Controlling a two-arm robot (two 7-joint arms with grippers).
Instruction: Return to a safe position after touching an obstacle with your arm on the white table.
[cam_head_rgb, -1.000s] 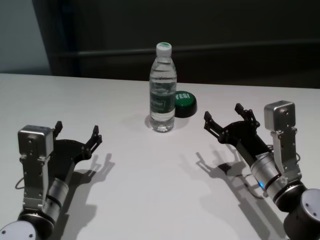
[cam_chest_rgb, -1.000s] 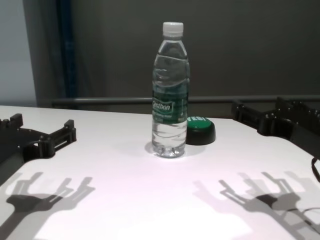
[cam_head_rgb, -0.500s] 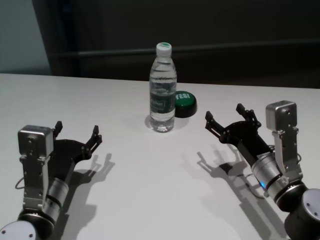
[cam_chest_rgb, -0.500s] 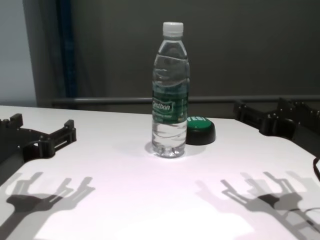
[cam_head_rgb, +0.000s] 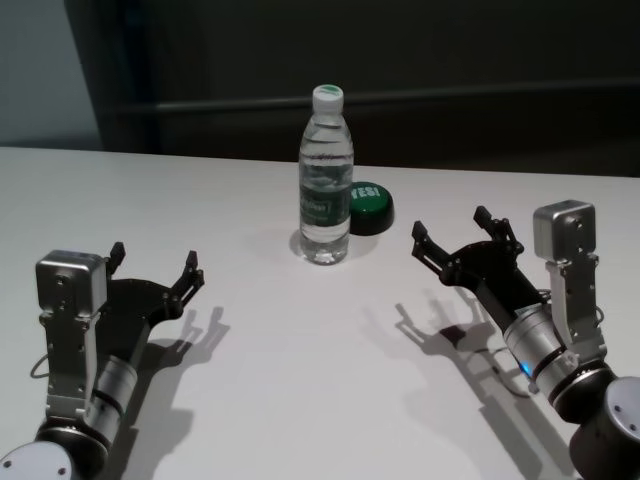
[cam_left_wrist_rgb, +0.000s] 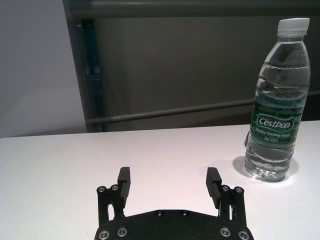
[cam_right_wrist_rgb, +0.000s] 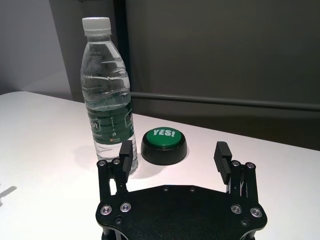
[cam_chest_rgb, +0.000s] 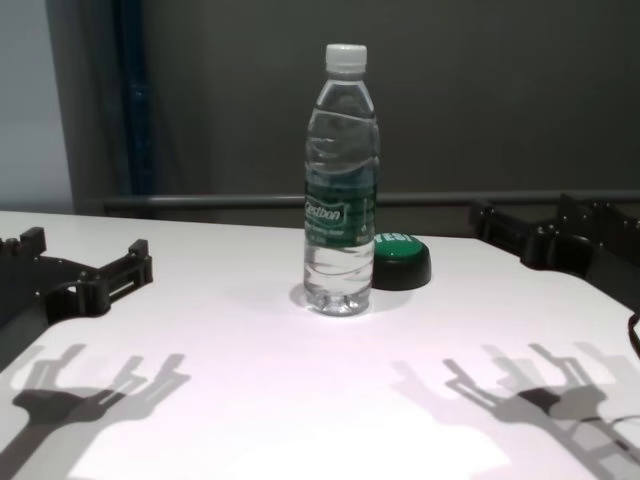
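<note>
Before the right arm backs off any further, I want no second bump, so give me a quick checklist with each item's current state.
1. Water bottle upright on the white table, cap on: ok.
2. Right hand apart from the bottle, with bare table between them: ok.
3. Right hand open and holding nothing: ok.
4. Green button beside and just behind the bottle, not touched by either hand: ok.
5. Left hand open, holding nothing, low over the table on the robot's left, well away from the bottle: ok.
6. Space behind the right elbow for pulling back: cannot tell, it is out of view.
</note>
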